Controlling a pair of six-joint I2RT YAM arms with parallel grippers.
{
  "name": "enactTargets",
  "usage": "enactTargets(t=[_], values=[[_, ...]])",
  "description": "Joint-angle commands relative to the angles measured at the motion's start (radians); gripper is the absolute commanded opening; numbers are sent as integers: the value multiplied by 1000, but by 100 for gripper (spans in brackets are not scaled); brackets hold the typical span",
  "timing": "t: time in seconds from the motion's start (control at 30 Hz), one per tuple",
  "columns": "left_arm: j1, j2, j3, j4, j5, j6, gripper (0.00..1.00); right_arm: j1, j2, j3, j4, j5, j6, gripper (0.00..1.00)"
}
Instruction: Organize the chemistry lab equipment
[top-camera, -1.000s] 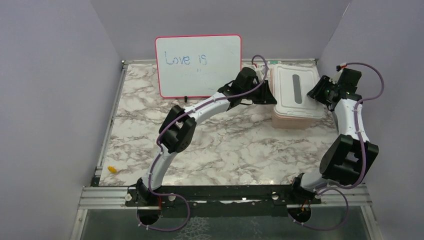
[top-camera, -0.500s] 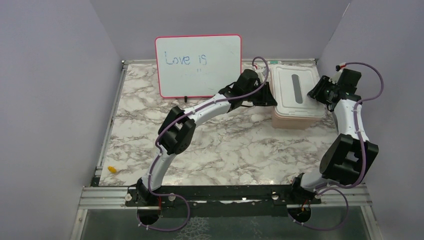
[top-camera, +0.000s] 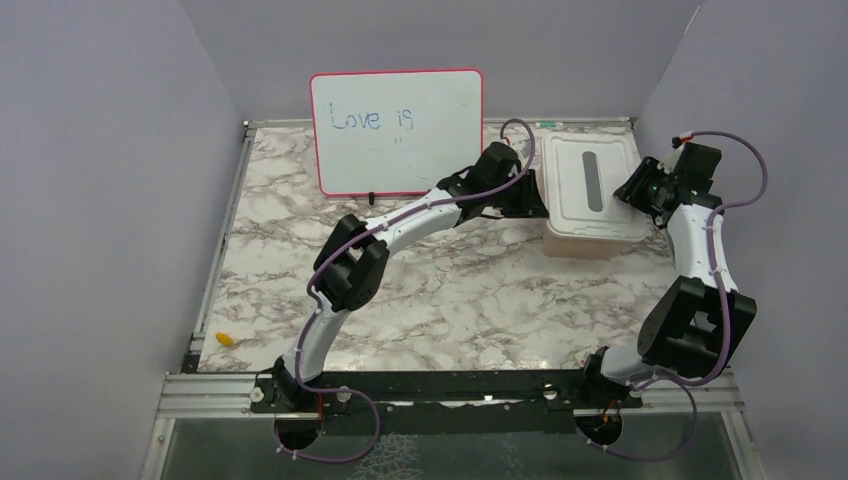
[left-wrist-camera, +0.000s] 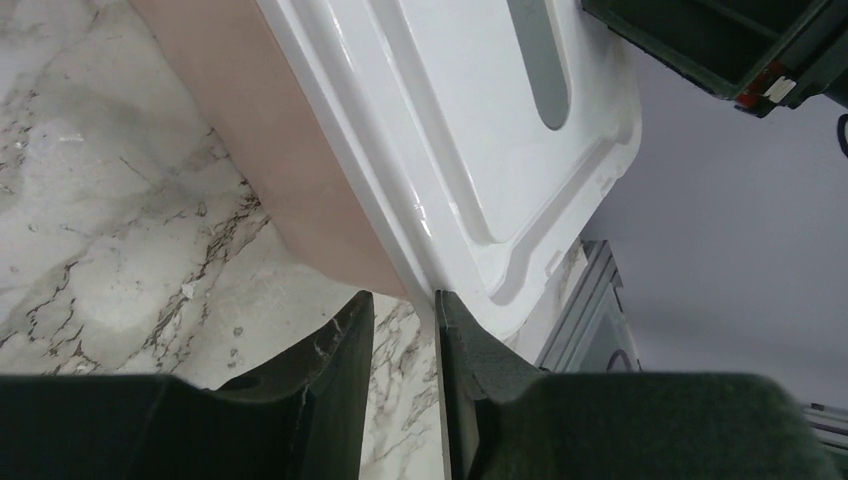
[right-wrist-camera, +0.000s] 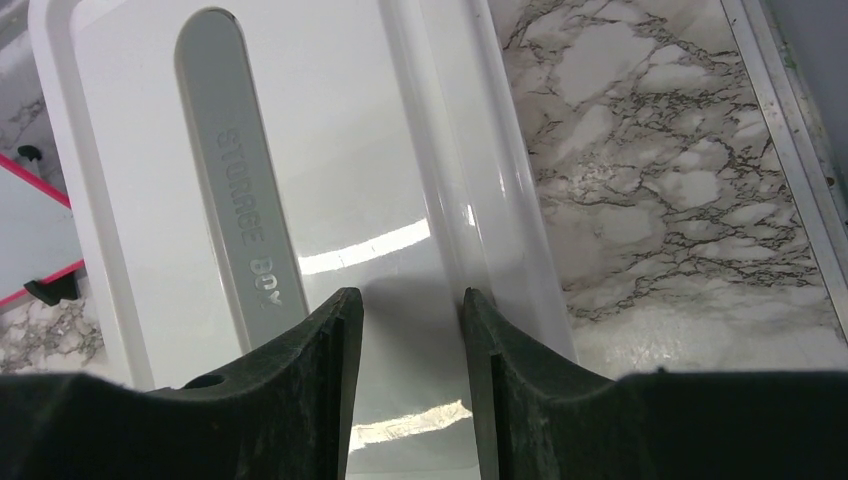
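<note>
None of the lab equipment shows, except perhaps a small yellow item (top-camera: 224, 338) at the table's near left edge. A pink storage box (top-camera: 595, 243) with a white lid (top-camera: 590, 180) stands at the back right. My left gripper (top-camera: 535, 200) is at the box's left side. In the left wrist view its jaws (left-wrist-camera: 405, 295) stand a narrow gap apart, with the lid's rim (left-wrist-camera: 450, 120) meeting the right fingertip. My right gripper (top-camera: 628, 190) is over the lid's right part. In the right wrist view it (right-wrist-camera: 410, 292) is open and empty just above the lid (right-wrist-camera: 330, 150).
A red-framed whiteboard (top-camera: 395, 130) reading "Love is" leans on the back wall, left of the box. Grey walls close in the marble table (top-camera: 450, 290) on the left, back and right. A metal rail (right-wrist-camera: 790, 130) runs along the right edge.
My left gripper has moved down slightly at the lid's left edge. My right gripper has shifted slightly nearer over the lid. The lid now sits more squarely on the box.
</note>
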Motion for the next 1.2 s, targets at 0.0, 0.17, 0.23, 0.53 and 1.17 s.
enactTargets(t=[0.0, 0.17, 0.23, 0.53, 1.17], values=[[-22, -20, -23, -41, -22, -3, 34, 10, 2, 1, -70, -10, 24, 46], [-19, -10, 15, -45, -33, 19, 45, 10, 58, 25, -74, -23, 19, 52], [-16, -1, 35, -51, -33, 27, 47, 9, 68, 29, -68, -16, 19, 54], [-11, 60, 131, -78, -8, 57, 55, 9, 119, 65, -67, 3, 38, 56], [-10, 6, -5, -78, -164, 36, 53, 146, 217, 6, -34, -121, -3, 55]])
